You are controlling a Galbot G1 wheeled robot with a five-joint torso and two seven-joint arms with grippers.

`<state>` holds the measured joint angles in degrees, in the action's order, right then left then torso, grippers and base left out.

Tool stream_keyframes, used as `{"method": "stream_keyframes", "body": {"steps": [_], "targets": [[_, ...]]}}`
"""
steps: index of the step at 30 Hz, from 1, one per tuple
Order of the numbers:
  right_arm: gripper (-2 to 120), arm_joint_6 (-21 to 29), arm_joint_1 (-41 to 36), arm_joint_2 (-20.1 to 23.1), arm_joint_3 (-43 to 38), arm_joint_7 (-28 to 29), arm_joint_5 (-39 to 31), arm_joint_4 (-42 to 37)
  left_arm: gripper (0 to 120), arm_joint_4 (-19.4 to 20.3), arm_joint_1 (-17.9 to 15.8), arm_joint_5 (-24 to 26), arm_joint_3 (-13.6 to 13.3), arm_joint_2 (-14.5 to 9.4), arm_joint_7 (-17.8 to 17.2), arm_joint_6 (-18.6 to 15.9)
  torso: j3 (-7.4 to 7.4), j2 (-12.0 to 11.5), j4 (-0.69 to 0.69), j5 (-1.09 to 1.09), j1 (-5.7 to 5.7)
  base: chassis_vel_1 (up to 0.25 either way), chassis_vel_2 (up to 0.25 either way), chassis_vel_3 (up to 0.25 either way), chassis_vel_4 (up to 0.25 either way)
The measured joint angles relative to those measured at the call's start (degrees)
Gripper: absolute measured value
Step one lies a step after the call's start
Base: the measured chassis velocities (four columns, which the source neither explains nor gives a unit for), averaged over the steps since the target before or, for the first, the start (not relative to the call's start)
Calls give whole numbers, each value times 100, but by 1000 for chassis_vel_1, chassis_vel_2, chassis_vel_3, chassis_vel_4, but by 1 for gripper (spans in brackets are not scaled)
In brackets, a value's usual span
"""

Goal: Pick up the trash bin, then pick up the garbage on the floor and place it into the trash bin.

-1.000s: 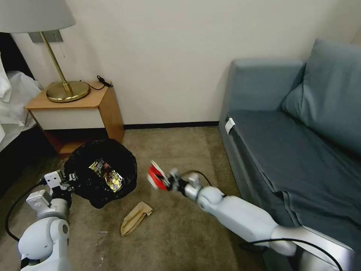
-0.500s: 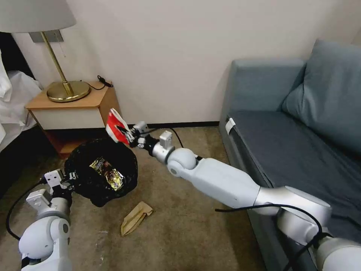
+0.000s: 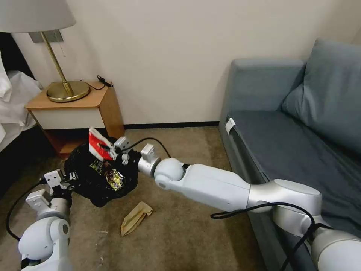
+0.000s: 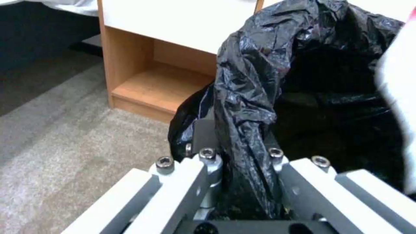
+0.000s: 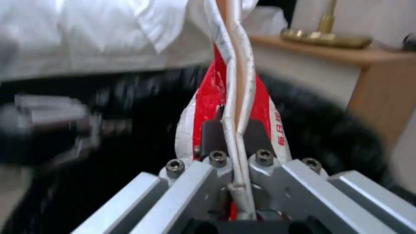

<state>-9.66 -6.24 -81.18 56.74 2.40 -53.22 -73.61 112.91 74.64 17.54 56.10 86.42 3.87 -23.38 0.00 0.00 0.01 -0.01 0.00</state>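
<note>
The trash bin [image 3: 99, 175] sits left of centre in the head view, its black bag pinched at the rim by the left gripper [image 3: 69, 177]. Above its opening, the right gripper [image 3: 113, 150] clamps a crushed red-and-white paper cup [image 3: 97, 144]; its red print is in Chinese characters. A shiny wrapper [image 3: 111, 175] lies inside. A tan paper bag [image 3: 135, 217] lies on the carpet [image 3: 180, 233] lower centre.

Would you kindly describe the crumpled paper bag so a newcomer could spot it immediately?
Start at the wooden nightstand and drop to the trash bin in front of it. On the carpet beside the bin lies the paper bag, flat and tan, the only litter left on the floor.
</note>
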Motion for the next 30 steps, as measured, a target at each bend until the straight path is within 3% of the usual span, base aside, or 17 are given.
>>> {"method": "stream_keyframes", "body": {"steps": [7,8,13,14,16,18,21,23,30], "targets": [[4,7,-52,-51,217,153,232,147,4,-4,-2,-23,-17,7,0,1,0,0,-1,0,0,0,0,0,0],[15,14,-68,-44,237,187,293,133,4,-8,-6,-27,-16,1,0,1,0,0,-1,0,0,0,0,0,0],[28,19,-26,-18,237,219,286,74,4,-8,-20,-30,-13,-15,-1,-1,0,0,0,1,0,0,0,0,0],[36,22,13,0,242,242,253,43,4,-8,-34,-35,-15,-17,-2,-4,0,0,-1,1,0,0,0,0,0],[38,22,25,6,249,255,242,34,4,-8,-37,-39,-17,-17,-2,-6,0,0,-1,1,0,0,0,0,0],[51,24,121,37,334,352,187,-4,4,-19,-53,-57,-29,-17,-5,-15,0,0,-1,1,0,0,0,0,0],[57,24,195,45,377,424,147,-5,4,-29,-62,-58,-27,-20,-5,-17,0,0,-1,1,0,0,0,0,0],[71,43,511,52,435,552,-31,139,4,-38,-85,3,52,-41,-4,-29,0,0,0,1,0,0,0,0,0],[91,80,1100,50,521,554,-370,718,4,-87,-105,190,298,-71,-3,-39,0,0,-1,1,0,0,0,0,0]]}}
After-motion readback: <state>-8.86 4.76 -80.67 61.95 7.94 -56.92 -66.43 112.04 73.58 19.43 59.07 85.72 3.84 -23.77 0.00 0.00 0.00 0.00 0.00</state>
